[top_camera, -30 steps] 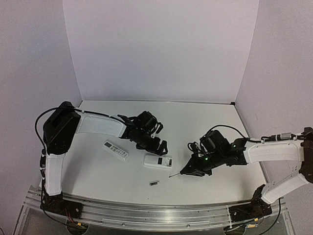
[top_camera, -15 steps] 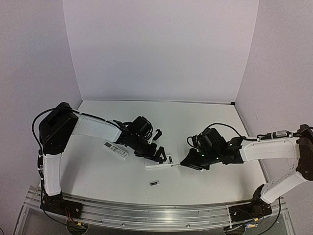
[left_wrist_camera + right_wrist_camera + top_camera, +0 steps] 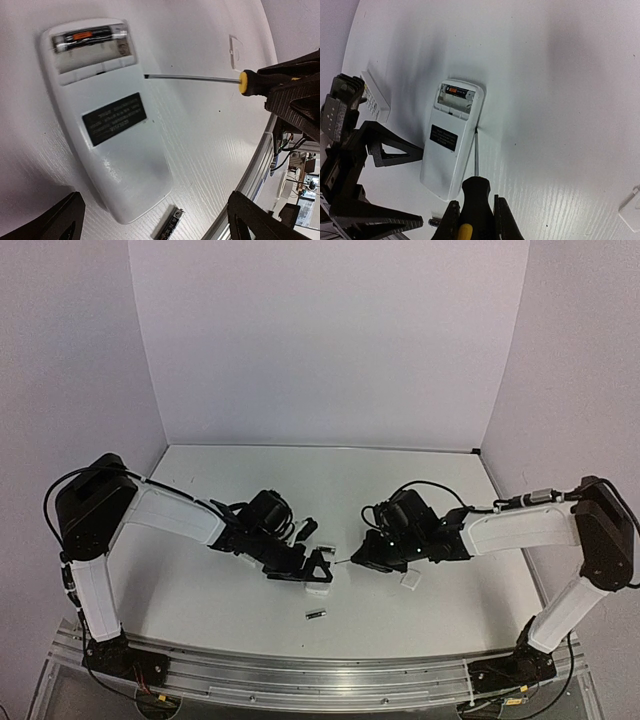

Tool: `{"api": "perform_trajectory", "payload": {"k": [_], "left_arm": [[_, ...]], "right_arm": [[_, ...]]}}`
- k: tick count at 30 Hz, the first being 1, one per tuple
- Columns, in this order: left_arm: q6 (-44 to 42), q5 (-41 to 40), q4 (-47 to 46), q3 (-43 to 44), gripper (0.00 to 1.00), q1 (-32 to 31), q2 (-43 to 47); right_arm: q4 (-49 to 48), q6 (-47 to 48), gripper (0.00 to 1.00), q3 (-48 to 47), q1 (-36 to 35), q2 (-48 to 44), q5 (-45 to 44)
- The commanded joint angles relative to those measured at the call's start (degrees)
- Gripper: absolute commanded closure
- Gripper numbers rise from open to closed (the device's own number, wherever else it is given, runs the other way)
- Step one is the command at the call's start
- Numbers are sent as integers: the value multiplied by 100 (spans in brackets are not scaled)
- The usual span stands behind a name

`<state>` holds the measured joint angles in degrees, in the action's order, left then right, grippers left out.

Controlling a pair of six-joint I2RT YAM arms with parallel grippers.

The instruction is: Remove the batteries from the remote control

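Top view: the left gripper (image 3: pixel 305 565) hangs over the remote (image 3: pixel 318 589) with its fingers spread wide. The right gripper (image 3: pixel 362 558), just right of the remote, is clamped on the screwdriver (image 3: pixel 347 561). A loose battery (image 3: pixel 316 615) lies near the remote's near side

Left wrist: a seated battery (image 3: pixel 87 37) lies in the remote's open bay, and the screwdriver's tip is just beside the remote's edge

Right wrist: the fingers (image 3: pixel 502 222) pinch the screwdriver's handle, and a cover piece (image 3: pixel 630 207) lies well apart from the remote

A battery (image 3: pixel 89 38) sits in the remote (image 3: pixel 120 155), another battery (image 3: pixel 170 227) nearby.
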<state>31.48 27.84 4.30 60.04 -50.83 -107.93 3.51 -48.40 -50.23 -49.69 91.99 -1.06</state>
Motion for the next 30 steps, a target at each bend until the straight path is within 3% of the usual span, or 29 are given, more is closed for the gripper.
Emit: {"api": "perform_trajectory", "payload": {"k": [1, 18, 30], "left_arm": [[352, 277, -491, -146, 0, -61, 288], [671, 343, -1068, -10, 0, -202, 9], [855, 27, -1324, 152, 0, -418, -328]], "right_arm": [[-127, 219, 100, -419, 10, 291, 61], [-102, 382, 100, -582, 234, 430, 24], [490, 426, 100, 93, 302, -1107, -1474]]}}
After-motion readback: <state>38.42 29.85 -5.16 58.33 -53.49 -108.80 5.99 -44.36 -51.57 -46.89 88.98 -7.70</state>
